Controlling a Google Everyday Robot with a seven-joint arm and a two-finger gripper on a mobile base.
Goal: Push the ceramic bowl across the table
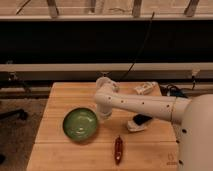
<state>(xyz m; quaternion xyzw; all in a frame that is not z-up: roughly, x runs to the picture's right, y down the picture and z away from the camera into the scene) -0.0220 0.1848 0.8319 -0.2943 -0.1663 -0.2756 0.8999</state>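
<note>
The green ceramic bowl sits upright on the left half of the light wooden table. My white arm reaches in from the right and bends down at its end. My gripper is at the arm's tip, low over the table right next to the bowl's right rim. I cannot tell whether it touches the rim.
A small translucent white cup stands behind the arm. A white packet lies at the back right. A white and dark object lies under the arm. A reddish-brown long object lies near the front edge. A small logo marks the front right corner.
</note>
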